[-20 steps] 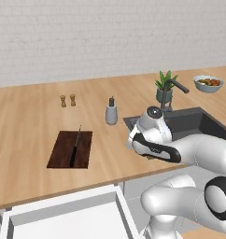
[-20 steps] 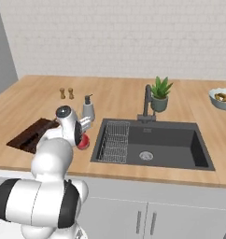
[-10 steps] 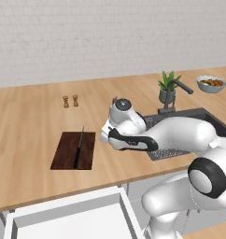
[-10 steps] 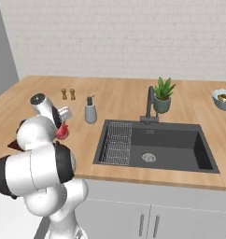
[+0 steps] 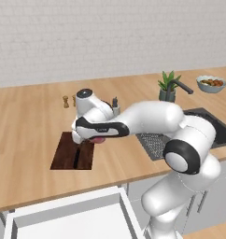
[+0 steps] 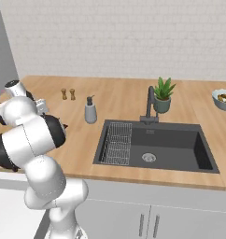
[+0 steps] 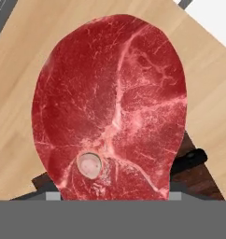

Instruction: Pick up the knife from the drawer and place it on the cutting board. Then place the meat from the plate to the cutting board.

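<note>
Arm: extended leftward over the cutting board [image 5: 66, 156] | hand [image 5: 87, 138]: pointed down, clamped on the meat [image 7: 110, 107] | knife [image 5: 79, 156]: laid on the board

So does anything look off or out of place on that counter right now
Nothing looks spilled or damaged. The meat hangs in the gripper above the right edge of the cutting board, off the counter. The knife lies lengthwise on the board. The drawer below stands open.
</note>
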Controlling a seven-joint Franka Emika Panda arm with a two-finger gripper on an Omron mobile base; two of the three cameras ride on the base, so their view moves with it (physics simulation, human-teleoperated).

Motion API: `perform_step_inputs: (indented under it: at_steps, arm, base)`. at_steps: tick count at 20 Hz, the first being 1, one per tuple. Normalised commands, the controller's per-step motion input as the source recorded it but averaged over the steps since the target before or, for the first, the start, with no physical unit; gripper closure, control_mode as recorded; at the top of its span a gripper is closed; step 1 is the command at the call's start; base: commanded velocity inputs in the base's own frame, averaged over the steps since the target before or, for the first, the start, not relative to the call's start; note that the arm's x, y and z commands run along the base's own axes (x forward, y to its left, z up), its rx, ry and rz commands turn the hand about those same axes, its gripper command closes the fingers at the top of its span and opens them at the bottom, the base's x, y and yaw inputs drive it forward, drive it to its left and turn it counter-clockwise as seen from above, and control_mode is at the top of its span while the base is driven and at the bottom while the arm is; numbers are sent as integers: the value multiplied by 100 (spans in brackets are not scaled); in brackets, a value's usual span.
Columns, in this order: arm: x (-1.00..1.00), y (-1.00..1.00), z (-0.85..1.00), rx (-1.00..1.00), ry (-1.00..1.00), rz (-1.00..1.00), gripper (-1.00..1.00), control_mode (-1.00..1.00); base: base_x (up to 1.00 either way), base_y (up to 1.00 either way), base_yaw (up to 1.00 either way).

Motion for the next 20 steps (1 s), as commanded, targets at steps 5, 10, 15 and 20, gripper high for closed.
perform_step_inputs:
  at_steps: [5, 10, 15, 20]
  arm:
    - [-24, 30, -4, -5, 1, 55, 100, -100]
    - [-20, 11, -31, -11, 11, 55, 100, -100]
    - [0, 33, -40, -11, 5, 50, 100, -100]
    - [0, 8, -16, -2, 0, 69, 100, -100]
  base:
    - [0, 0, 0]
    - [0, 0, 0]
    - [0, 0, 0]
    - [0, 0, 0]
